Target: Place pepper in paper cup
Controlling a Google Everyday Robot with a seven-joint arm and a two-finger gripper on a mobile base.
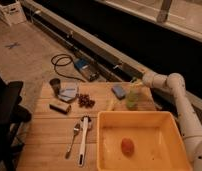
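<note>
Gripper (133, 99): on the white arm (180, 107), pointing mostly sideways over the far right part of the wooden table (46, 150), just behind the far rim of the yellow bin (159, 131); how far open, and whether it holds anything, cannot be told
Blue sponge (118, 91): just left of the gripper
Pepper (127, 146): orange-red, rounded, on the bin floor, well apart from the gripper, nearer the camera
Grapes (85, 101): table centre
Blue packet (69, 92), brown bar (60, 106): far left
Paper cup (55, 86): upright, far left corner, touching the packet
Spoon (73, 136), white-handled utensil (83, 142): side by side, left of the bin
</note>
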